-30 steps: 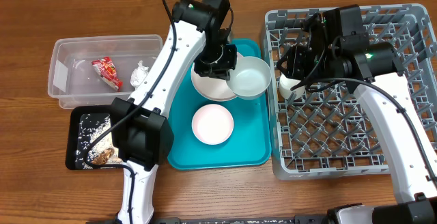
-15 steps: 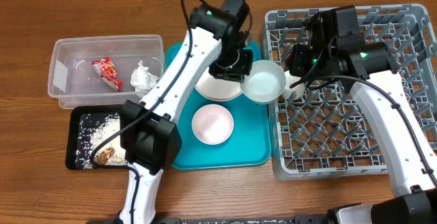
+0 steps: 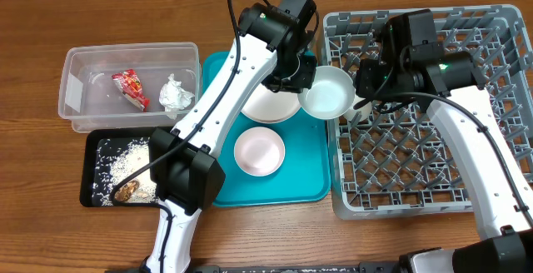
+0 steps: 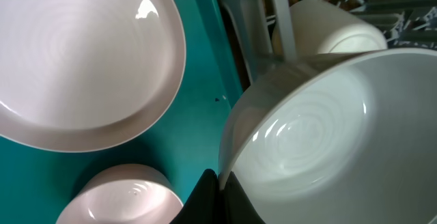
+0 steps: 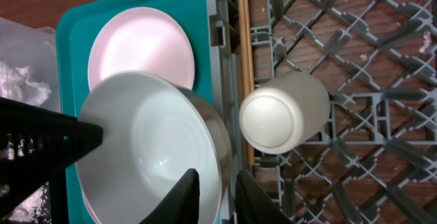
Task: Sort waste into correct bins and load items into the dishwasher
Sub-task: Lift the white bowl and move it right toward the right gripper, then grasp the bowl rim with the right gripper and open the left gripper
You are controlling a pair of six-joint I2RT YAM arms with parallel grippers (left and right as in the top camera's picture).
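Upper left, the clear tub [image 3: 79,98] holds the wrapper [image 3: 131,88] and napkin [image 3: 173,93]. At centre, the left jaws pinch a white bowl's [image 3: 326,94] rim at the rack's [image 3: 400,173] left edge. The right jaws stand narrowly apart near the cup [image 5: 283,118], which sits in the rack.

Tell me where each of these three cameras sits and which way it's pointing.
Overhead: fixed above the table, looking straight down; the left arm and right arm show.
Left wrist: on the left arm, looking down at the teal tray; the left pincer grips the bowl at the bottom edge.
Right wrist: over the edge of the dish rack beside the tray, looking down; the right pincer shows at the bottom.
Shared: both wrist views catch the bowl and the cup.
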